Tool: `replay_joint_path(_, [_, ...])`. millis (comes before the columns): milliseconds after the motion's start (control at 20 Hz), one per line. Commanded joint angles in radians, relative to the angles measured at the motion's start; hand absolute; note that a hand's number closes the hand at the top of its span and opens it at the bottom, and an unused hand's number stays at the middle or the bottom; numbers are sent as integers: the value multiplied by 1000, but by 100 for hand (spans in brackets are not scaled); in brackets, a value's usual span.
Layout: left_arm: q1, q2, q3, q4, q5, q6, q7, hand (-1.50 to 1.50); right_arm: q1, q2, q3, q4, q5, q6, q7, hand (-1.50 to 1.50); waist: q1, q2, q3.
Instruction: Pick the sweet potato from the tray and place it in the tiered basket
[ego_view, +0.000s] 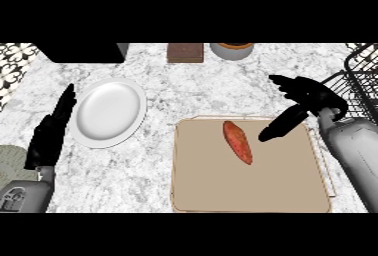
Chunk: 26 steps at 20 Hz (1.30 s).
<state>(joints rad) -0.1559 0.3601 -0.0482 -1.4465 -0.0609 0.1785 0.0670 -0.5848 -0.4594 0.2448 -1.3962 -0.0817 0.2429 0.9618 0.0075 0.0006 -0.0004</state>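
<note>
An orange-red sweet potato (238, 142) lies lengthwise on the upper middle of a tan tray (251, 185). My right hand (306, 102) hovers over the tray's upper right corner, fingers relaxed and spread, its thumb pointing down toward the sweet potato without touching it. The black wire tiered basket (360, 85) stands at the right edge, just behind that hand. My left hand (50, 132) rests open at the left, fingers straight and pointing up, beside a white plate.
A white plate (109, 112) lies left of the tray. Along the back stand a brown block (184, 52), a grey pot (232, 51) and a black box (85, 52). A greenish object (11, 157) shows at the left edge.
</note>
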Motion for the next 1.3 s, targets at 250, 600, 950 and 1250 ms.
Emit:
replay_joint_path(250, [19, -7, 48, 52, -7, -41, -61, 0, -1, 95, 65, 36, 91, 31, 103, -150, -6, -1, 0])
replay_joint_path(600, [31, -23, 45, -81, -35, -46, 47, 0, 15, 102, 53, 65, 132, 103, 60, -150, -3, -1, 0])
replay_joint_path(950, [33, -23, 97, 10, -32, -90, -47, 0, 69, 127, 81, 2, 264, 78, 49, -150, -5, -1, 0])
replay_joint_path(1250, [24, -50, 83, -38, -77, -78, 23, 0, 61, 143, 63, -97, 288, 139, 128, -150, -6, -2, 0])
